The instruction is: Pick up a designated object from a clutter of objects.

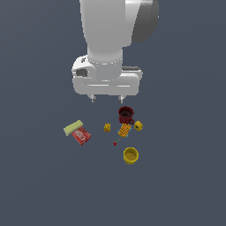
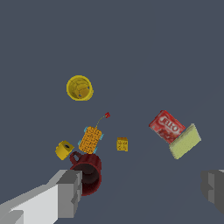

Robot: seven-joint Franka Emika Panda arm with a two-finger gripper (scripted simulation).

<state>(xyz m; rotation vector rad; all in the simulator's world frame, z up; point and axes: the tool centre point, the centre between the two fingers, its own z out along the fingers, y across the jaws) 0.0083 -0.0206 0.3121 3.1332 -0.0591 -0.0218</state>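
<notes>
Yellow is your target colour, but several things here share it: the yellow cup (image 1: 130,155) stands upright and apart from the rest, on the near side of the clutter in the exterior view, while two small yellow cubes (image 1: 107,127) and a yellow-orange patterned piece (image 1: 124,129) lie closer to the dark red mug (image 1: 126,115). Your gripper (image 2: 141,186) hangs well above the floor with its fingers (image 2: 70,192) spread wide and nothing between them, and it sits over one of the small yellow cubes rather than the cup. If you descend from here, you would likely come down around that cube; you need to travel across to the cup first. Its thick rim could also slip if the fingers land off-centre. On the red box (image 2: 166,126), which touches the pale green block (image 2: 185,141), there is white lettering that reads JELLO.
</notes>
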